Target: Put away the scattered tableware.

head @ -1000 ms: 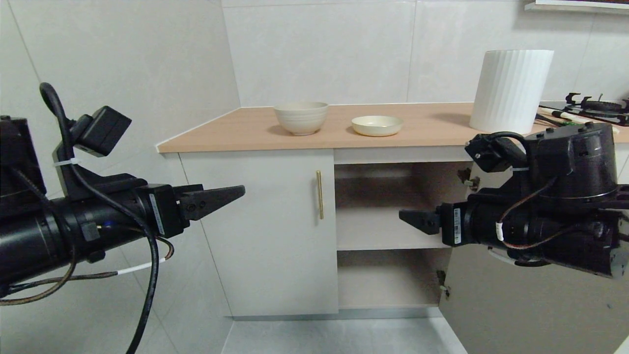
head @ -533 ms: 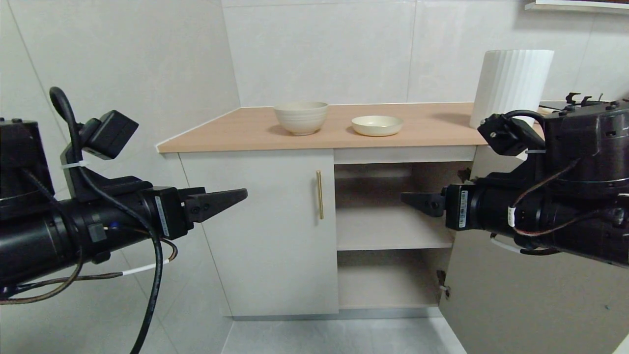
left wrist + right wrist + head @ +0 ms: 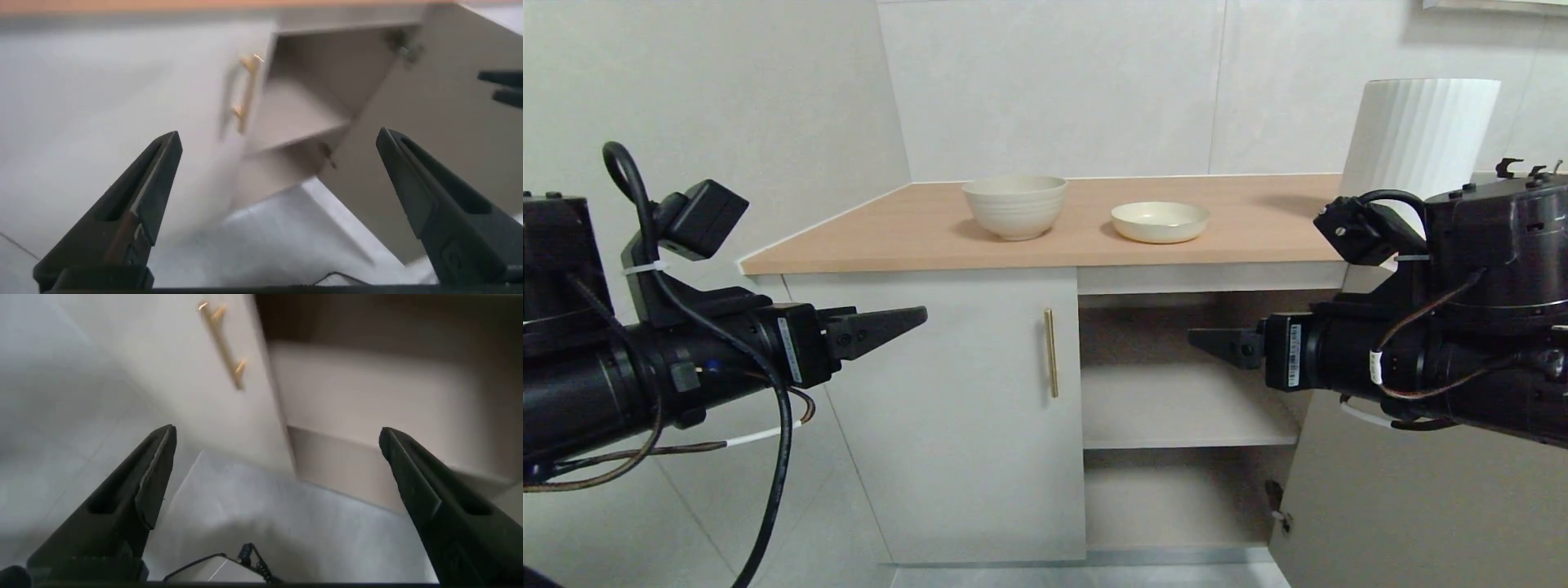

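**Two tableware items on the counter; both grippers spread wide, holding nothing**

Edges and room: the bowl (image 3: pixel 1014 206) stands at upper centre of the head view on the wooden countertop (image 3: pixel 882 241), set back from the front edge. The shallow dish (image 3: pixel 1160 221) lies near it on the right, with a gap between them. A ribbed white container (image 3: pixel 1417 135) stands on the same counter at upper right. Below the counter, the closed cabinet door (image 3: pixel 956 425) with its brass handle (image 3: pixel 1049 352) occupies the centre. Right of it the compartment is open, and a shelf (image 3: pixel 1176 404) splits it into an upper and a lower bay. The swung-out door (image 3: pixel 1405 506) fills the lower right.

Arm pose: the left arm enters from the left edge, roughly level, and the left gripper (image 3: pixel 907 318) points toward the closed door. The right arm enters from the right edge, and the right gripper (image 3: pixel 1205 341) sits before the upper bay. In the wrist views the left gripper (image 3: pixel 278 139) and the right gripper (image 3: pixel 276 433) each show fingers far apart.
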Available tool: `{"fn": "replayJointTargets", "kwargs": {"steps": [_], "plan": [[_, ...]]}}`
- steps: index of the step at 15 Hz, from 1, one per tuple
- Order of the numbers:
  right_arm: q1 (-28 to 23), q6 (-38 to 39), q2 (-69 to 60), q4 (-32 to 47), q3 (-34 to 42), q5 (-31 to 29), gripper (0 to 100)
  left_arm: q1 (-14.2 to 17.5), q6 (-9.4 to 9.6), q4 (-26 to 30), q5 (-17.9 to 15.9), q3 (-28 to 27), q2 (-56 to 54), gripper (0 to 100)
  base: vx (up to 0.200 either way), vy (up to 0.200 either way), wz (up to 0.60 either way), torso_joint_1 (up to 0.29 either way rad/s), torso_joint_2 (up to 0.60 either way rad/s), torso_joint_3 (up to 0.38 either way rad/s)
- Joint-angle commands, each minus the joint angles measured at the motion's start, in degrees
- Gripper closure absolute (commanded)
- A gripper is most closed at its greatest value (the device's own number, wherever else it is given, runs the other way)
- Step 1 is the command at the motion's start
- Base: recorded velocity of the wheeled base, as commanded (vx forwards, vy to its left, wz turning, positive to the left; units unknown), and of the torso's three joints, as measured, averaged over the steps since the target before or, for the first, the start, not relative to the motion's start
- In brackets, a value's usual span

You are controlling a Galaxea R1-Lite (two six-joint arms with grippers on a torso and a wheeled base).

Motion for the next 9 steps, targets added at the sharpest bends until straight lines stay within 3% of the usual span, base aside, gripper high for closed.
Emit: {"fn": "replayJointTargets", "kwargs": {"steps": [1,5,9], "plan": [[0.03,0.03,0.03,-0.06,-0.06,0.09,0,0.37,0.01,-0.01,-0.01,-0.08,1.0,0,0.2,0.0,0.0,0.002,-0.01,0.002],[0.03,0.12,-0.41,0.03,0.02,0.18,0,0.72,0.1,-0.27,-0.1,0.01,1.79,0,0.2,0.0,0.0,0.001,0.0,0.002],[0.03,0.12,-2.08,-0.23,1.17,2.29,0,0.72,0.01,-0.44,-0.45,0.19,0.56,0,0.0,0.0,0.0,0.0,0.0,0.0]]}}
